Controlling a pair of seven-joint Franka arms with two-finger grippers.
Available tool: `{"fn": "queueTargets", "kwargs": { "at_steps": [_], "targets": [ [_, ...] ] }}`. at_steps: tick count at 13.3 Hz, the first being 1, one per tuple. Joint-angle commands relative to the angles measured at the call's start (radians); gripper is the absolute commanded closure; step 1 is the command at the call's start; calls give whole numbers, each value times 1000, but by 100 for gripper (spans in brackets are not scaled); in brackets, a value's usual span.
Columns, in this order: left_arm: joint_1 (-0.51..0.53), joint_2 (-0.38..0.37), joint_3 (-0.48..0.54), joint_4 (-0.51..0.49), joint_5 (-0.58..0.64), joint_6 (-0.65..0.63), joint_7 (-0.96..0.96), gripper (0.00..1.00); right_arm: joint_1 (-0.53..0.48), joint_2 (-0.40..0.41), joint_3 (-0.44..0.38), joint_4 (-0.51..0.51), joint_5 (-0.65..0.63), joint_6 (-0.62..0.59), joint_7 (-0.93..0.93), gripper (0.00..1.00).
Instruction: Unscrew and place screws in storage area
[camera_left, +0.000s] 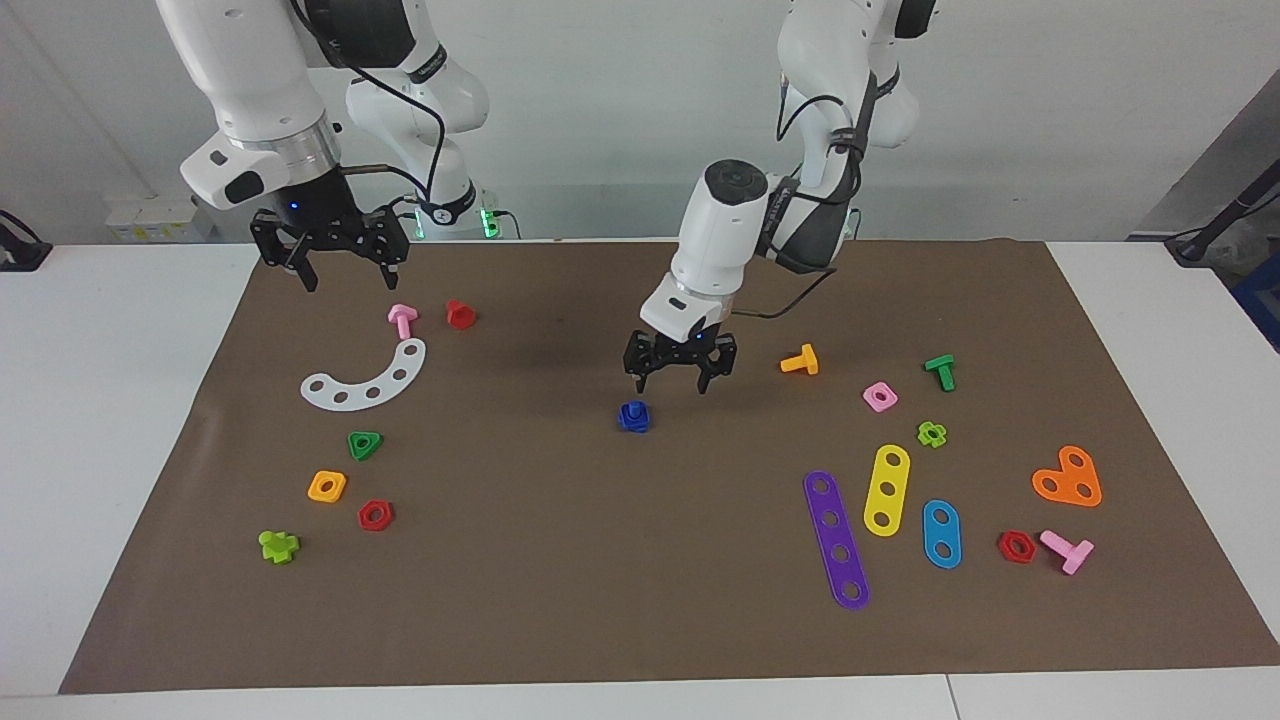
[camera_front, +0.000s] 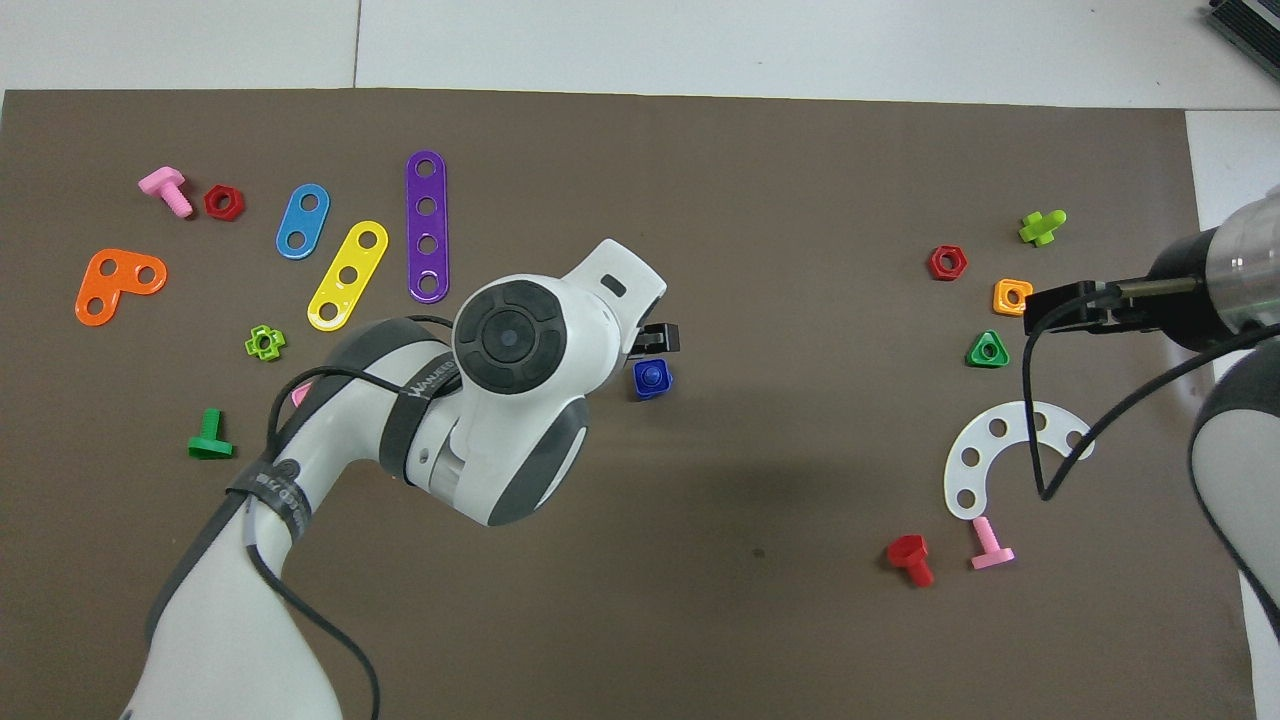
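While the blue screw (camera_left: 633, 415) is sitting upright in its blue nut (camera_front: 652, 380) at the middle of the brown mat (camera_left: 640, 620), well apart from everything else, the left claw (camera_left: 680, 378) is hanging open just above and beside it, slightly away from the robots and toward the left arm's end, touching nothing. Judging from that offset, the claw is risking a descent that is missing the screw head, pinching the nut instead, or knocking the loose pair across the mat. Because nothing is holding the nut down, any twist is likely turning screw and nut together rather than parting them, so the right claw (camera_left: 334, 262) would probably be needed as a second grip. That claw is waiting open over the right arm's end of the mat, above the orange nut and green nut. In the storage patch around the white strip, the green nut (camera_left: 365, 444), orange nut (camera_left: 327, 486) and red nut (camera_left: 375, 514) are crowding the space, so a careless drop is risking a bump into them.
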Motion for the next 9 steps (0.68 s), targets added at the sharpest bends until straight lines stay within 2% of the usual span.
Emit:
{"fn": "queueTargets", "kwargs": {
  "at_steps": [1, 4, 9],
  "targets": [
    [-50, 85, 27, 49, -1, 19, -13, 1, -1, -8, 5, -2, -10, 19, -11, 0],
    [-62, 117, 27, 50, 54, 32, -11, 5, -7, -13, 4, -14, -9, 11, -8, 0],
    [-84, 125, 27, 38, 61, 71, -13, 19, -7, -17, 4, -17, -9, -2, -5, 0]
  ]
}}
